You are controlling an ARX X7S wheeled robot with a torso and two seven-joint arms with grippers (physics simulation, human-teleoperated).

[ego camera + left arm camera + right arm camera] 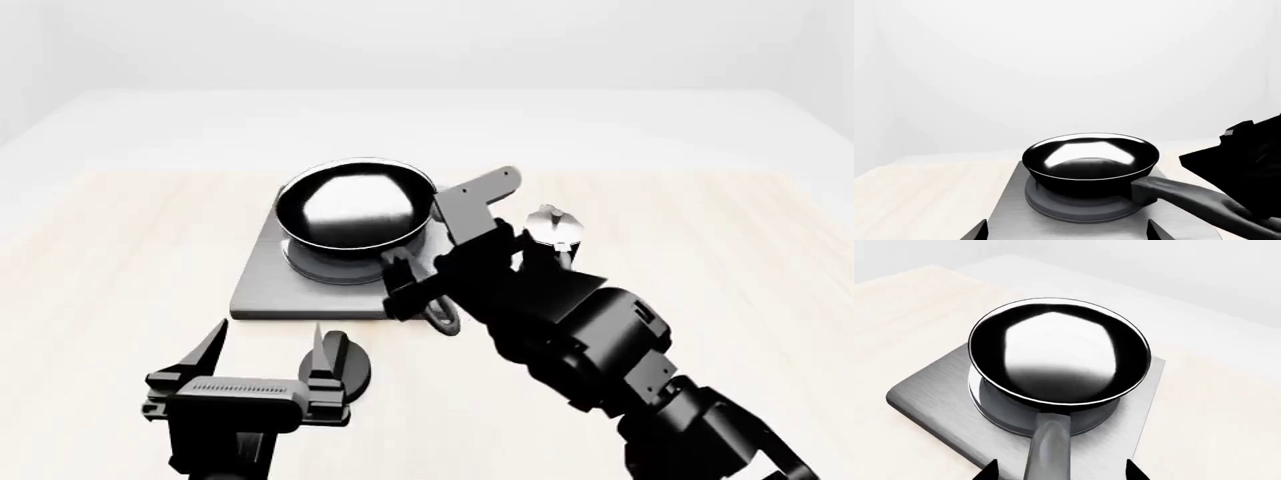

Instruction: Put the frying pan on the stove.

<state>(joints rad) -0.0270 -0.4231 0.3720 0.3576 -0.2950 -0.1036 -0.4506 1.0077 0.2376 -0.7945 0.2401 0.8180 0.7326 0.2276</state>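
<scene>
The glossy black frying pan (355, 204) sits on the ring burner in the middle of the grey stove (274, 285). It also shows in the right wrist view (1059, 351) and the left wrist view (1091, 159). My right gripper (1061, 471) is open, with its jaws on either side of the pan's long handle (1049, 450) and clear gaps showing. In the head view the right gripper (434, 240) partly hides the handle. My left gripper (263, 348) is open and empty, just in front of the stove's near edge (1014, 215).
A small black round knob (342, 362) lies on the table beside my left gripper's right finger. A silver-topped moka pot (551, 226) stands right of the stove, partly behind my right arm. The pale wooden table (107, 250) extends on both sides.
</scene>
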